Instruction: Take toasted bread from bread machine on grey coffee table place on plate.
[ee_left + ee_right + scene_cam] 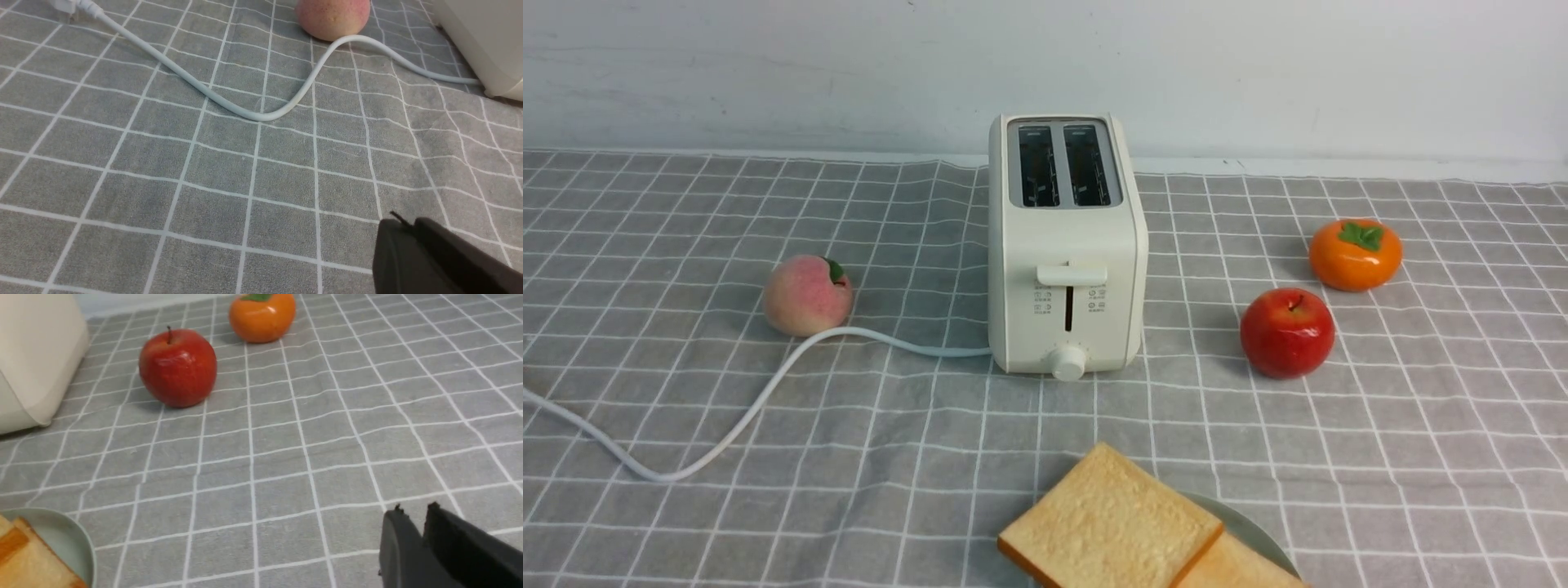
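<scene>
The cream-white bread machine [1066,245] stands upright mid-table on the grey coffee table [1421,457]; both slots on its top look empty. Two slices of toasted bread lie overlapping on the mint-green plate [1258,531] at the front edge: one on top [1107,518], one under it to the right [1233,567]. The plate [65,539] and toast [24,563] also show in the right wrist view. My left gripper [402,222] is shut and empty above bare cloth. My right gripper [414,510] is partly open and empty, right of the plate. Neither gripper shows in the front view.
A peach [805,294] sits left of the toaster, with the white power cord [768,384] curving past it to the left edge. A red apple [1286,331] and an orange persimmon [1354,255] sit to the right. A white wall runs behind the table.
</scene>
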{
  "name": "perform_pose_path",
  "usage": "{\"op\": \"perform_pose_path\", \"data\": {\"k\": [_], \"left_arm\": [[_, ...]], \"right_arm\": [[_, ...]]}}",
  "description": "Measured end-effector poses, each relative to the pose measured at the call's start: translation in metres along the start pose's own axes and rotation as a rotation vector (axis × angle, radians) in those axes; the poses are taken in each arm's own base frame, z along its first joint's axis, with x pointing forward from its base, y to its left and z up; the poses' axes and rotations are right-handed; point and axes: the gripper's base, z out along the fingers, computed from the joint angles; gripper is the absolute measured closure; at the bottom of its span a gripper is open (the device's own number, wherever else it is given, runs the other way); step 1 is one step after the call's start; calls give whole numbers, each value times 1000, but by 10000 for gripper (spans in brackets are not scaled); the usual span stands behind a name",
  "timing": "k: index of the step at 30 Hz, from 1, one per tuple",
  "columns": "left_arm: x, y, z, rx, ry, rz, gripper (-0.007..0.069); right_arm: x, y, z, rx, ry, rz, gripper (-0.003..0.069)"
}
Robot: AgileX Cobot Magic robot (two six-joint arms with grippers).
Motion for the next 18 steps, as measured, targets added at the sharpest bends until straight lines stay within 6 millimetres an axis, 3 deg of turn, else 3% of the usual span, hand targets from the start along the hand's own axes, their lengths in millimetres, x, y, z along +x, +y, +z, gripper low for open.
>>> {"op": "perform_pose_path", "data": {"k": [18], "left_arm": [[0, 0, 0, 0, -1, 0, 575]], "right_arm": [[0, -2, 0, 39, -2, 9, 548]]}}
